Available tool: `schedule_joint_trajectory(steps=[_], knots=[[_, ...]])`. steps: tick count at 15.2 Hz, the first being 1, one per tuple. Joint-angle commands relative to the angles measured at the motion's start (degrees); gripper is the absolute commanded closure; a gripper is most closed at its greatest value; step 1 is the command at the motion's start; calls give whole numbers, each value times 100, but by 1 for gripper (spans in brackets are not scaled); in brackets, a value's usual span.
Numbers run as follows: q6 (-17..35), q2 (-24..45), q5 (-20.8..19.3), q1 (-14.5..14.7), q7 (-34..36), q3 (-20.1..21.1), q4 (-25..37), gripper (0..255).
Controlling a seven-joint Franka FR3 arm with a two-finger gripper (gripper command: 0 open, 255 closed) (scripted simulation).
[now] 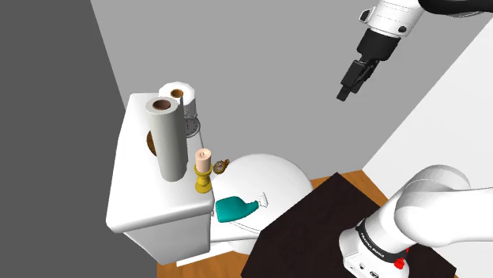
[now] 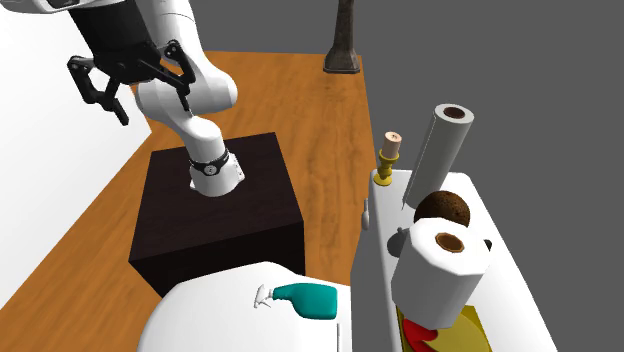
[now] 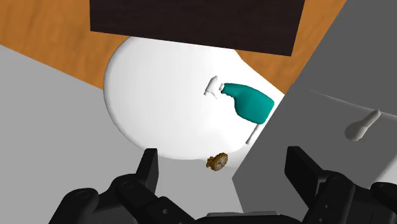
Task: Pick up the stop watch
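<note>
Here the gripper point(image 2: 155, 113) hangs high, its fingers spread wide and holding nothing. Below it, the brass-coloured stop watch point(image 3: 217, 162) lies at the white toilet lid's point(image 3: 165, 95) rim (just beside the tank point(image 1: 134, 197)). Farther along the lid lies a teal spray bottle point(image 3: 249, 102). On the tank stand a candle point(image 1: 204, 170) and a tall paper roll point(image 1: 167, 138).

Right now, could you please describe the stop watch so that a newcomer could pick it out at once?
Find the white toilet lid. At its back edge, beside the tank, lies the stop watch: small, round and brownish gold, unlike the larger teal spray bottle nearby.
</note>
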Motion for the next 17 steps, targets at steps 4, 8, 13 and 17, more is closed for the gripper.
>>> schedule_joint_trajectory(steps=[4, 8, 13, 17], knots=[[689, -197, 327, 68, 448, 294, -479, 0], [1677, -303, 745, 174, 1022, 741, -996, 0], [3012, -145, 1200, 296, 1731, 1383, -1415, 0], [4128, 219, 1463, 313, 2313, 1969, -1542, 0]])
